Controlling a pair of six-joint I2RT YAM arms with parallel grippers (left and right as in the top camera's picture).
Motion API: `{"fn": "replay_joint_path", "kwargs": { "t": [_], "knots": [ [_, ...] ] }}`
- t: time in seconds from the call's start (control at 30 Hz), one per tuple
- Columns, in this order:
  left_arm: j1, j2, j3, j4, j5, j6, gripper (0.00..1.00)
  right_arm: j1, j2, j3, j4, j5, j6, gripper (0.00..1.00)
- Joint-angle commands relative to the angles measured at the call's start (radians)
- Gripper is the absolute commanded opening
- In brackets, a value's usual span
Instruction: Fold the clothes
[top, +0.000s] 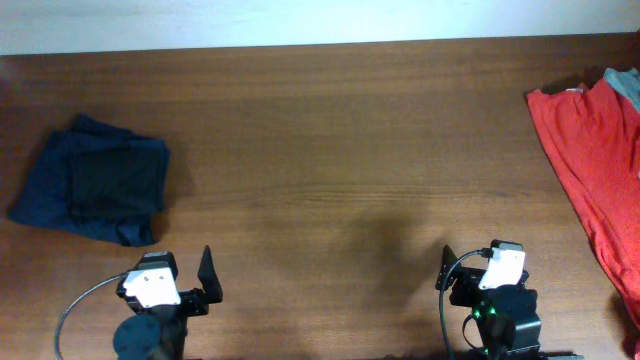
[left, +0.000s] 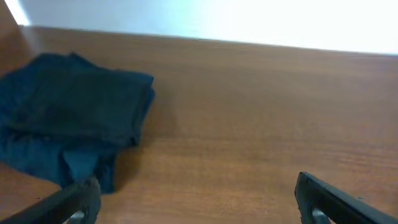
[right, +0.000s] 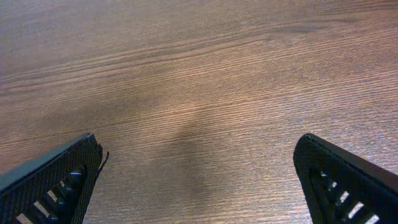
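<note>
Wooden worktop (top: 330, 140) seen from above, with both arms at its near edge. The left hand (left: 198, 186) is released, its fingers spread wide over bare wood and holding nothing. The right hand (right: 198, 165) is likewise released and empty. A folded pile (top: 95, 185) of navy cloth, with a darker folded layer on top, lies at the far left, near the left hand but apart from it. A red garment (top: 590, 150) lies unfolded at the right edge, partly out of view, with a grey cloth (top: 625, 82) touching its upper corner.
</note>
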Motion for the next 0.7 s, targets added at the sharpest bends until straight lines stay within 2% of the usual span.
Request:
{"fn": "replay_joint_path", "kwargs": {
  "t": [0.0, 0.3, 0.67],
  "knots": [
    [0.006, -0.011, -0.056, 0.020, -0.003, -0.013, 0.99, -0.008, -0.010, -0.007, 0.000, 0.006, -0.006, 0.99],
    [0.006, -0.011, -0.167, 0.113, 0.050, -0.013, 0.99, -0.008, -0.010, -0.007, 0.001, 0.006, -0.006, 0.99],
    [0.006, -0.010, -0.168, 0.121, 0.050, -0.013, 0.99, -0.008, -0.010, -0.007, 0.000, 0.006, -0.006, 0.99]
  ]
}}
